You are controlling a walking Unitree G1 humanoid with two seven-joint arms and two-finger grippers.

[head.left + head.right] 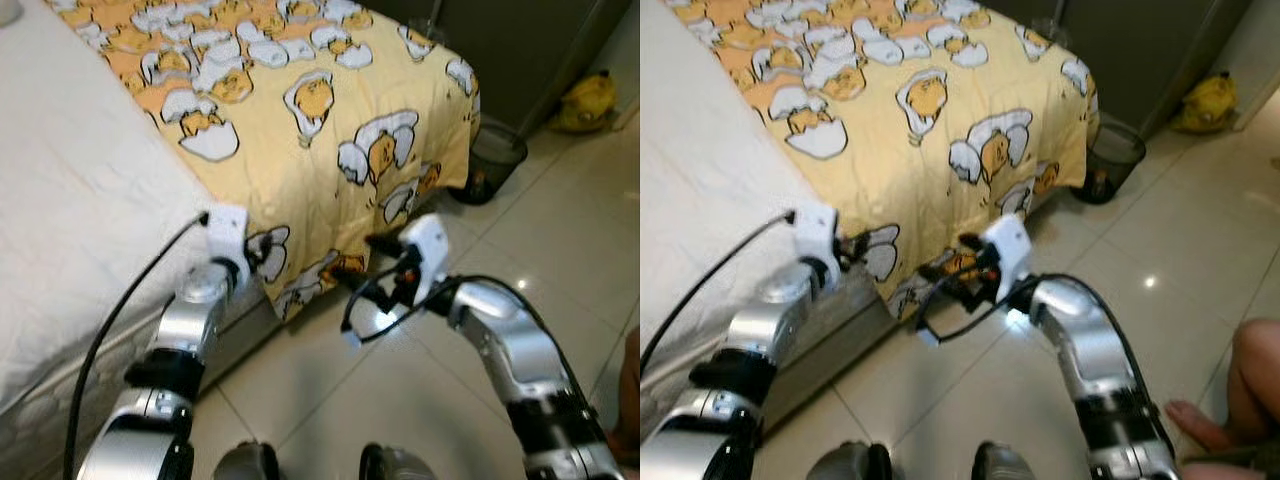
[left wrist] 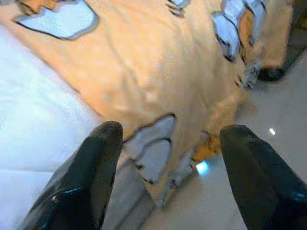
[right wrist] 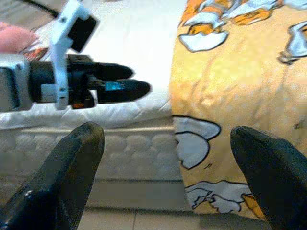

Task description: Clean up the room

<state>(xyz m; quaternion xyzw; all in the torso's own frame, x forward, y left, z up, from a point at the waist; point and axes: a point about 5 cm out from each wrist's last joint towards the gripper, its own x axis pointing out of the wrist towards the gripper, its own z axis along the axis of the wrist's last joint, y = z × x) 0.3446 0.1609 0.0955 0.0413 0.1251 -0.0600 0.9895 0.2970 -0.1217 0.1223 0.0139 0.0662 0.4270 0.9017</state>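
Bedding is the item I take to be in hand: the yellow blanket (image 1: 300, 110) with egg cartoon prints lies crooked over the bed (image 1: 70, 200), covering its far end and drooping off the side edge and the foot corner toward the tiled floor (image 1: 560, 250), while the white mattress surface nearer me is bare. I hold both arms raised at the bed's side edge. The left gripper (image 2: 165, 143) has its fingers spread wide apart and empty, aimed at the blanket's hanging hem just beside the mattress edge. The right gripper (image 3: 168, 158) is likewise spread apart and holds nothing, facing the same hem from the floor side. I judge the tidying barely begun: the blanket is not yet grasped, straightened or folded. A dark mesh bin (image 1: 492, 158) stands on the floor past the foot corner, with a yellow object (image 1: 588, 100) farther off by the wall. A person's limb (image 1: 1240, 400) shows at the floor's near edge.
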